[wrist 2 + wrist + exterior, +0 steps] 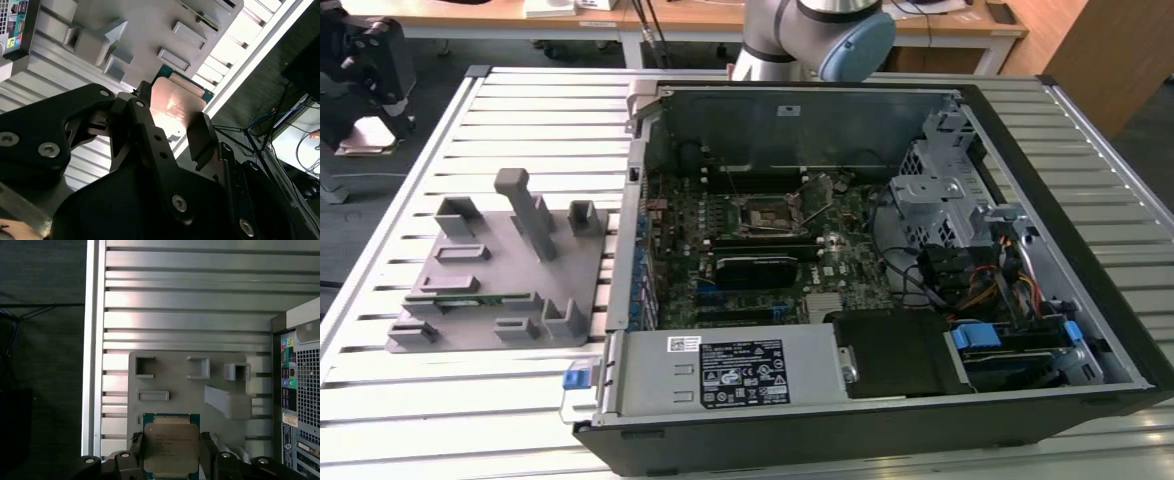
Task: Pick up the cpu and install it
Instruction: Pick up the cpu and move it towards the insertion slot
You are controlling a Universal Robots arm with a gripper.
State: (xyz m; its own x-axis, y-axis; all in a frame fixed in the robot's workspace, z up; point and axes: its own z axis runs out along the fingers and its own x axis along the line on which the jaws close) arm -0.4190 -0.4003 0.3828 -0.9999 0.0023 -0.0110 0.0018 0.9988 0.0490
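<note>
The cpu (171, 446) is a flat square chip with a silver metal top and a green rim. It sits between the black fingers (137, 452) of my gripper (171, 455), which is shut on it from two opposite sides. In the second wrist view the cpu (177, 102) shows its shiny top between the same fingers (202, 135), with the gripper (175, 125) raised well above the grey holder block (140, 30). The holder block (507, 270) lies on the table at the exterior view's left. The black socket frame (767, 212) sits on the motherboard inside the open computer case (1067, 330).
A narrow green memory stick (467, 297) rests in the holder block. The silver power supply (720, 370) fills the case's near side, with drive cages and cables (961, 240) at the exterior view's right. The slatted table's edge (92, 340) runs beside the holder, with dark floor beyond.
</note>
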